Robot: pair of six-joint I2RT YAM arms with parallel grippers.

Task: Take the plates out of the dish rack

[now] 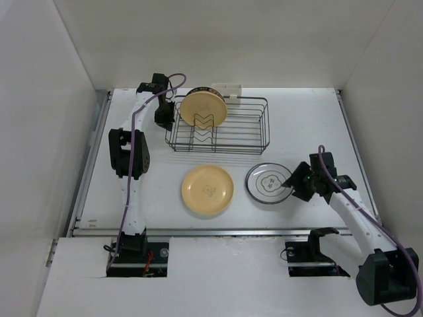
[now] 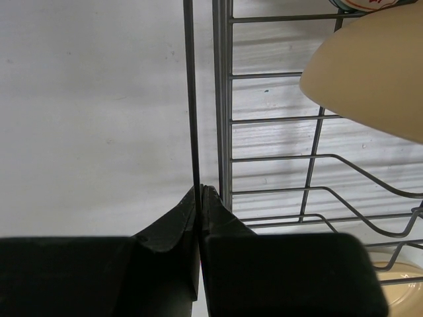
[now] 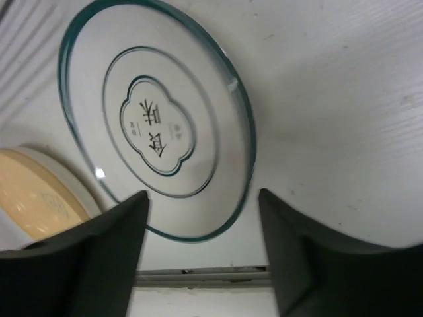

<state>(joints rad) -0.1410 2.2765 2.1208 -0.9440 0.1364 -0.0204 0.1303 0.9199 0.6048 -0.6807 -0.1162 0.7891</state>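
Clamping left gripper fully closed on the end wire of the dish rack, at its left end. Seeing cream plate standing upright in the rack's left dividers, another plate's rim peeking out behind it. Noting white holder clipped on the rack's far side. Hovering right gripper with jaws parted, gripping nothing, at the rim of the green-rimmed plate; not telling whether touching. Seeing that plate lying flat on the table in front of the rack, just beside the yellow plate, also flat.
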